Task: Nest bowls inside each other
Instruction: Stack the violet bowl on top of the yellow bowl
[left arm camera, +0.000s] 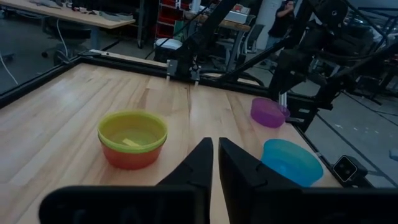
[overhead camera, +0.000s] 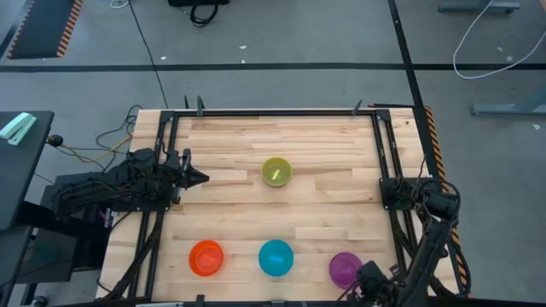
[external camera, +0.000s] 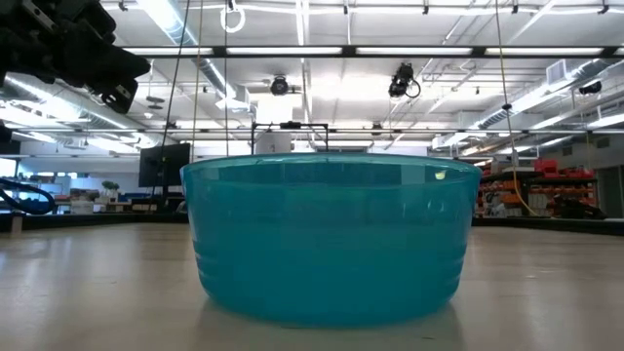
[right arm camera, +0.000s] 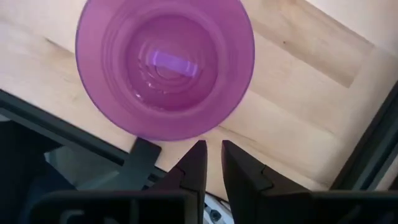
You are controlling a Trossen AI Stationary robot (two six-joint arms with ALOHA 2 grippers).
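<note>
Five bowls show on the wooden table, all resting on their bases. A yellow-green bowl (overhead camera: 275, 171) stands mid-table. In the left wrist view this yellow-green bowl (left arm camera: 132, 134) sits in an orange-brown bowl. The orange bowl (overhead camera: 206, 257), blue bowl (overhead camera: 275, 257) and purple bowl (overhead camera: 345, 268) form a row along the near edge. My left gripper (overhead camera: 202, 178) hovers shut at the table's left side, pointing at the yellow-green bowl. My right gripper (right arm camera: 213, 149) points down just beside the purple bowl (right arm camera: 165, 65), its fingers a narrow gap apart, touching nothing.
A black metal frame (overhead camera: 273, 112) runs around the table's edges, and its near rail (right arm camera: 74, 134) lies close to my right gripper. The blue bowl (external camera: 330, 239) fills the low view. Bare wood (overhead camera: 324, 205) lies between the mid-table bowls and the near row. A person (left arm camera: 285, 18) stands beyond the table.
</note>
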